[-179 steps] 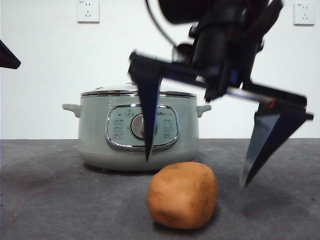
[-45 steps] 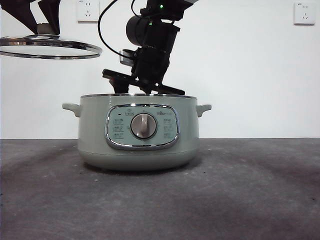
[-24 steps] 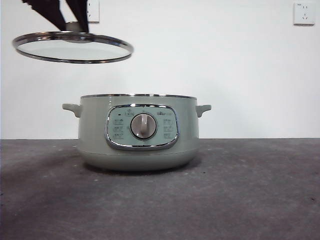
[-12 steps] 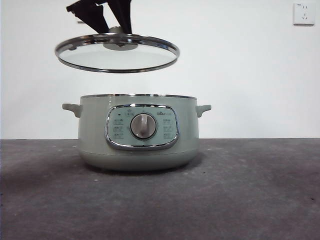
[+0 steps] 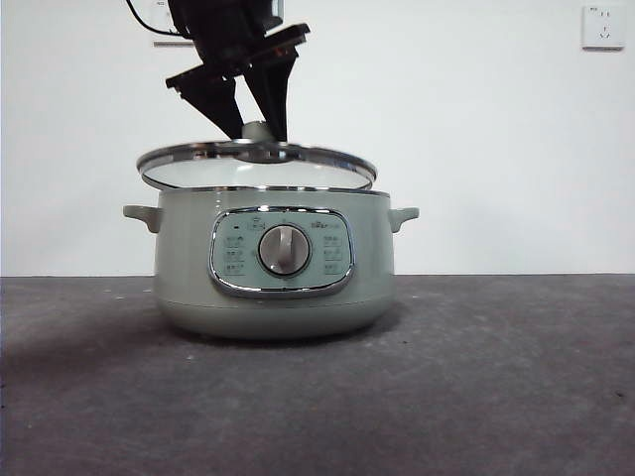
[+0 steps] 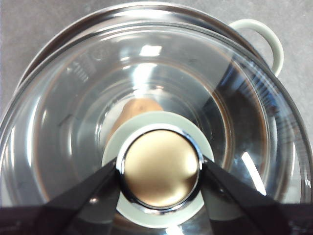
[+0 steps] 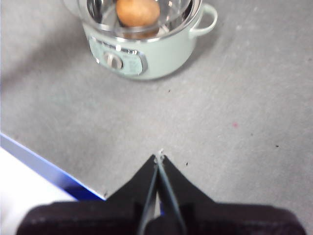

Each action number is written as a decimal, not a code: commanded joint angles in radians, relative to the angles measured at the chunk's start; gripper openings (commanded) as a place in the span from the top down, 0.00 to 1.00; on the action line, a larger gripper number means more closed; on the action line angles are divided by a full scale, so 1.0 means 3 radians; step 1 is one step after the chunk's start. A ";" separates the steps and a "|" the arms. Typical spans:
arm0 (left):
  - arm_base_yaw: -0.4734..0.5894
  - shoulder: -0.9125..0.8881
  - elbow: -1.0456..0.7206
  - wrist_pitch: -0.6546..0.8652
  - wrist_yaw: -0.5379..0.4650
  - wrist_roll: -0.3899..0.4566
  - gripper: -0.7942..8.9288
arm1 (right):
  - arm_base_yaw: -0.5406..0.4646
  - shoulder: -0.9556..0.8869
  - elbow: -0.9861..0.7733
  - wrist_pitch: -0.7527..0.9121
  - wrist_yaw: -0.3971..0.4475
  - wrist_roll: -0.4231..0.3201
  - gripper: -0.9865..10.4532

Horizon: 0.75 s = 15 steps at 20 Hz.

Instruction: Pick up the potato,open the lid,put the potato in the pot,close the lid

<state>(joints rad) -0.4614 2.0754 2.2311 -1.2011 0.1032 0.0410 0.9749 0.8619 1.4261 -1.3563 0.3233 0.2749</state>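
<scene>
Left claw (image 5: 260, 127) is coming in from 12 o'clock in the front view, clamped on the knob (image 6: 160, 167) of the lid (image 5: 257, 165). Both jaws are pressing the knob's sides, one at its 9 o'clock and one at its 3 o'clock in the left wrist view. The knob is sitting dead centre between the jaws.

The lid is hanging from the claw just above the pot (image 5: 273, 260), tilted slightly. Its edge toward 3 o'clock is dipping to the pot's rim, and its edge toward 9 o'clock is riding a bit higher, with a thin gap showing. I can't tell whether the low edge is actually touching the rim. The lid is sitting a little off toward 9 o'clock relative to the pot.

The potato (image 7: 138, 12) is lying inside the pot on the metal bottom, directly below the left claw. In the left wrist view it is showing through the glass (image 6: 136, 108), peeking out at 11 o'clock of the knob and mostly hidden by it.

Right claw (image 7: 158, 159) is hanging high above the grey surface (image 7: 234, 98), well apart from the pot, with its jaws pressed together and gripping nothing. From there the pot is lying at 12 o'clock of its tips.
</scene>
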 commanded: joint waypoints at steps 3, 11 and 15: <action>-0.0034 0.0017 0.0053 0.0108 0.0029 -0.0038 0.92 | 0.0003 -0.0127 -0.0041 -0.0089 0.0062 0.0048 0.92; -0.0046 0.0117 0.0053 0.0109 0.0006 -0.0037 0.92 | 0.0003 -0.0163 -0.0041 -0.0089 0.0061 0.0045 0.92; -0.0056 0.0201 0.0053 0.0150 0.0004 -0.0010 0.92 | 0.0004 -0.0163 -0.0041 -0.0089 0.0061 0.0041 0.92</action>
<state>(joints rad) -0.4789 2.1109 2.2433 -1.1744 0.1009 0.0414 0.9749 0.8150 1.4246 -1.3563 0.3401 0.2775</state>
